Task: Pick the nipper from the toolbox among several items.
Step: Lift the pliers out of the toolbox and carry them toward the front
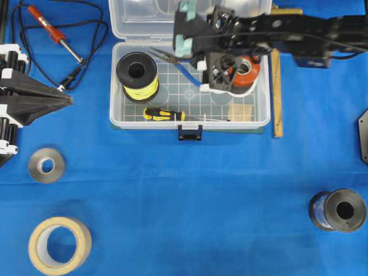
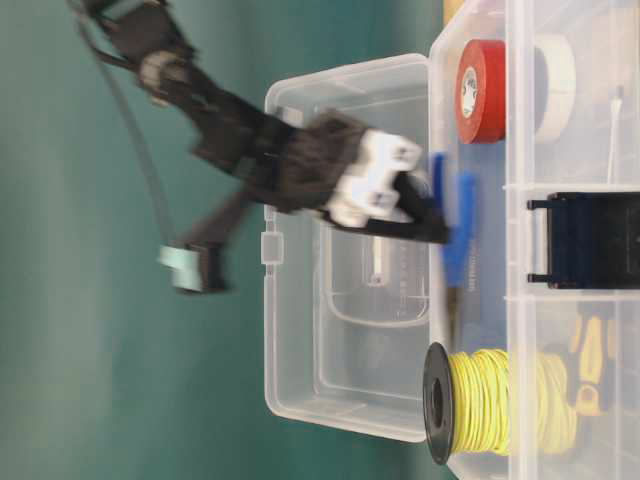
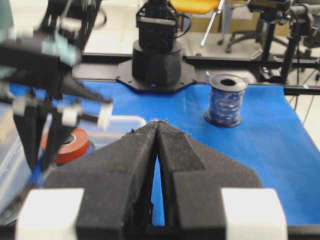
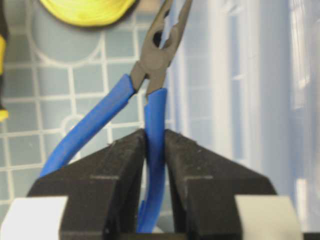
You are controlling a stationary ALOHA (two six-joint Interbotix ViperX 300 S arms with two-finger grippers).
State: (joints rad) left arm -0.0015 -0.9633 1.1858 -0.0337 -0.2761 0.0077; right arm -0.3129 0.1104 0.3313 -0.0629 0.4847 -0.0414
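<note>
The nipper [image 1: 172,60] has slim dark jaws and curved blue handles and lies slanted inside the clear toolbox [image 1: 190,122], near its back wall. My right gripper [image 4: 155,135] reaches down into the box and is shut on one blue handle [image 4: 155,120]. The other handle [image 4: 85,135] splays off to the left over the grid floor. From table level the right gripper [image 2: 435,225] meets the blue handle [image 2: 457,235] at the box rim. My left gripper [image 1: 66,99] is held still above the table's left edge, shut with nothing between its pads [image 3: 135,150].
In the toolbox are a yellow wire spool [image 1: 137,76], a yellow-and-black screwdriver [image 1: 164,114] and red tape [image 1: 244,69]. Outside lie a soldering iron [image 1: 54,34], a wooden mallet [image 1: 277,92], a metal ring [image 1: 46,165], a tape roll [image 1: 60,245] and a dark spool [image 1: 338,210].
</note>
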